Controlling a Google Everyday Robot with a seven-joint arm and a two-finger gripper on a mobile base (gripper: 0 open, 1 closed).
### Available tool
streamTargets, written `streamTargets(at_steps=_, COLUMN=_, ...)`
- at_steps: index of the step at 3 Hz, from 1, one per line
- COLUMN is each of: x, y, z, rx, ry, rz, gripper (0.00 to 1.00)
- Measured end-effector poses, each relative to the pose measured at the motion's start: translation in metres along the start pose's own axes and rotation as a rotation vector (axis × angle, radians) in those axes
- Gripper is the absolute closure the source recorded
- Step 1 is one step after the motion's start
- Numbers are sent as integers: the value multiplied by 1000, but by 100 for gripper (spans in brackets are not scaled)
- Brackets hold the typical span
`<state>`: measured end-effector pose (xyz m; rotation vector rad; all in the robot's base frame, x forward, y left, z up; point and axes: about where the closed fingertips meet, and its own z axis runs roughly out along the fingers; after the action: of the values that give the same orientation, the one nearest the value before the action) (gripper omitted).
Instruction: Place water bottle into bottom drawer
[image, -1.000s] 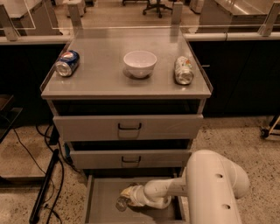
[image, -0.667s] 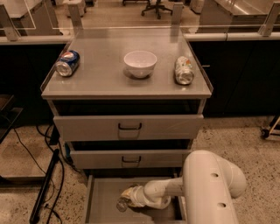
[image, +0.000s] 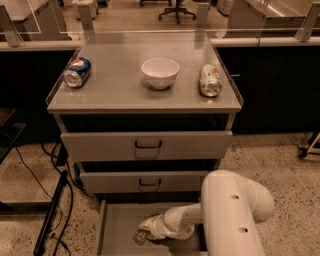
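Note:
The bottom drawer (image: 120, 220) is pulled open at the foot of the cabinet, showing a flat grey floor. My white arm reaches into it from the right. My gripper (image: 149, 229) sits low over the drawer floor, shut on the water bottle (image: 140, 235), a small clear bottle lying tilted with its cap end pointing front-left. Most of the bottle is hidden by the gripper.
On the cabinet top (image: 120, 95) lie a blue Pepsi can (image: 77, 72) at the left, a white bowl (image: 160, 72) in the middle and a silver-green can (image: 210, 80) at the right. Two upper drawers (image: 147, 145) stand slightly open. Cables (image: 50, 220) run on the floor at the left.

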<state>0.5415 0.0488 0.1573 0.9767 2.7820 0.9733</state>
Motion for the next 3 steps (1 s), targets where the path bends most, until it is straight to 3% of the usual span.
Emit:
streamTargets(at_steps=1, x=2, y=-7, z=2, rx=15, ry=24, rz=2, gripper=100)
streamTargets(at_steps=3, x=2, y=-7, z=2, rx=15, ry=25, rz=2, gripper=58)
